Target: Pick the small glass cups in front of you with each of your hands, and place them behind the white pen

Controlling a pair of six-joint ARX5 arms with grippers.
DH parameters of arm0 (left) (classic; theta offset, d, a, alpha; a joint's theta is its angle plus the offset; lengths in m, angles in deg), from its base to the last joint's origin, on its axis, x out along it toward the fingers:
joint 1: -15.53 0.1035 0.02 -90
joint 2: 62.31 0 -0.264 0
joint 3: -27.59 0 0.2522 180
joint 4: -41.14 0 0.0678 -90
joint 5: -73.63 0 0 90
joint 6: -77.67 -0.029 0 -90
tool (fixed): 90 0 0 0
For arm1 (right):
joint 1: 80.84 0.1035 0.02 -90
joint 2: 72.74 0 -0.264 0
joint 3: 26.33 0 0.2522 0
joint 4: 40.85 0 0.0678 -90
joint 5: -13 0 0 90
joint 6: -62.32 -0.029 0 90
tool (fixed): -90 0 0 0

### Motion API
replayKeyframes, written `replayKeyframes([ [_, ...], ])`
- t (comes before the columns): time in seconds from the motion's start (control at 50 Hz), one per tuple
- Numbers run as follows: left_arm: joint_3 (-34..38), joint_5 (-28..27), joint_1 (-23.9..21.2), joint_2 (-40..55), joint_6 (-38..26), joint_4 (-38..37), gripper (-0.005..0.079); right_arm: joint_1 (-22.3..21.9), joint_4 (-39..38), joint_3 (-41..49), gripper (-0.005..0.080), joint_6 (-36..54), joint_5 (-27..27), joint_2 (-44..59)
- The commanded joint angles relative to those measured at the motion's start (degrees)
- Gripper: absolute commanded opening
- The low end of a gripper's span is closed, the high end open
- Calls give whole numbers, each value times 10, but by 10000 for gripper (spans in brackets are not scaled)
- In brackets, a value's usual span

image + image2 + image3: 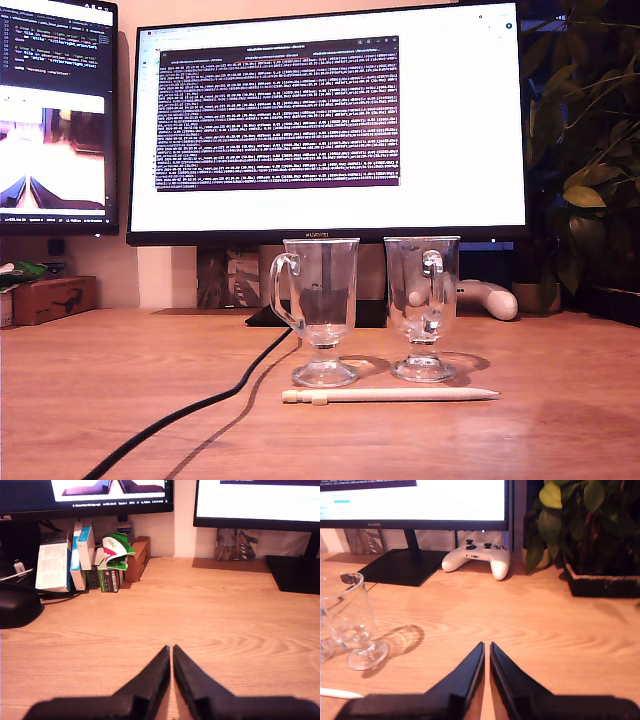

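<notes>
Glass cups [322, 305] [423, 300] already stand behind the white pen [390, 396]; my first gripper [171, 652] and my second gripper [487, 649] are pressed together, empty, so only retreat seems left

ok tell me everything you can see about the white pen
The white pen is slim, smooth and looks like matte plastic, with a stylus-like pointed tip toward the exterior view's right and a small notched cap end toward that view's left. It lies flat on the wooden desk, crosswise in the exterior view, in front of the two glass cups and apart from their feet. Nothing else touches it. One end shows at the edge of the second wrist view.
</notes>
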Motion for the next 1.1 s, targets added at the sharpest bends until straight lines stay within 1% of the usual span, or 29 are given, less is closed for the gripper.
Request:
replayKeyframes([
  [0.0, 21, 6, 1, -5, 1, 3, -19, 3, -23, 10, -13, 3, 6, -4],
  [0.1, 21, 6, 1, -5, 1, 17, -19, 2, -63, 10, -13, -1, 23, -4],
  [0.24, 21, 6, 0, -5, 10, 59, -19, 2, -142, 10, -13, -3, 23, -4],
  [0.34, 21, 9, 0, -5, 8, 74, -19, 2, -190, 10, -13, -7, 28, -4],
  [0.4, 21, 12, 0, -5, 5, 76, -19, 2, -200, 10, -13, -4, 28, -4],
  [0.44, 21, 14, 0, -5, -13, 76, -19, 2, -201, 10, -13, 0, 28, -4],
  [0.5, 21, 15, 0, -5, -19, 76, -19, 2, -201, 10, -13, -2, 28, -4],
  [0.6, 21, 15, 0, -5, -34, 67, -19, 2, -179, 10, -13, -2, 28, -4],
  [0.88, 21, 13, 0, -5, -33, 3, -19, 2, -32, 10, -13, -3, 23, -4],
  [0.94, 21, 13, 0, -5, -33, 2, -19, 2, 0, 10, -13, -3, 23, -4],
  [1.08, 21, 13, 0, -5, -33, 1, -19, 2, 5, 8, -13, -3, 24, -3],
])
